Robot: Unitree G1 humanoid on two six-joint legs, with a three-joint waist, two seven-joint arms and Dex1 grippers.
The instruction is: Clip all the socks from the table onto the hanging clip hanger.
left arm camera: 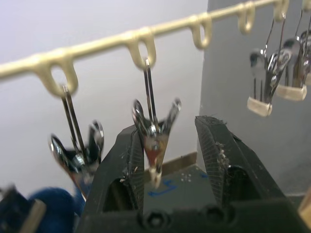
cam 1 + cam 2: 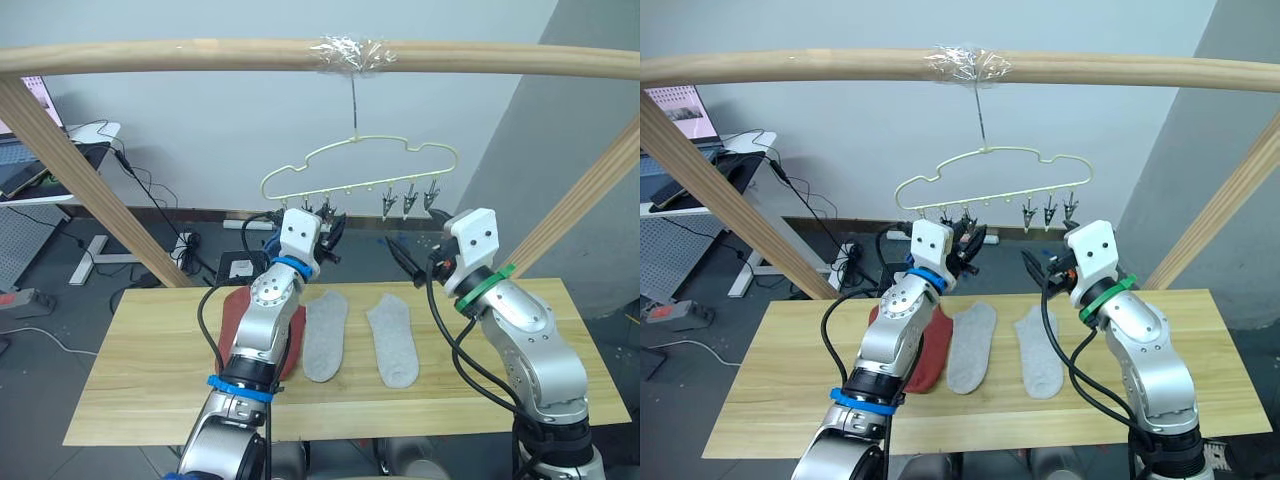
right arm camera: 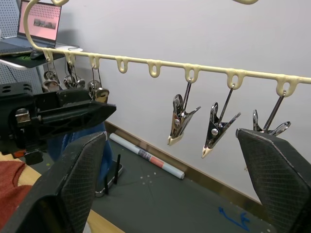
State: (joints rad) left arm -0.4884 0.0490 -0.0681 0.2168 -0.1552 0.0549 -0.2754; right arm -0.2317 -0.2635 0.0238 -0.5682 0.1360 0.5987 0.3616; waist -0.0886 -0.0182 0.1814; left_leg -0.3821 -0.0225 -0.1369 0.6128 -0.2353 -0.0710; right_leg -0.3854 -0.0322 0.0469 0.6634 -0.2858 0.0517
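Observation:
The pale yellow-green clip hanger [image 2: 360, 165] hangs from a wooden pole, with grey clips at both ends of its row. My left gripper [image 1: 167, 160] is raised to the left clips [image 2: 318, 207] and stands open, one clip [image 1: 154, 141] between its fingers, close against one finger. A blue knit sock [image 1: 51, 206] hangs just beside it, mostly hidden. My right gripper [image 3: 177, 194] stands wide open below the three right clips [image 3: 214, 124], holding nothing. On the table [image 2: 150, 340] lie two grey socks [image 2: 325, 335] [image 2: 393, 345] and a rust-red sock [image 2: 235, 310], partly behind my left arm.
A round wooden pole frame [image 2: 200, 55] spans overhead, with slanted legs at left [image 2: 90, 190] and right [image 2: 590, 195]. Behind the table are a desk with a laptop [image 2: 40, 160] and cables with a power strip [image 2: 185, 245] on the floor.

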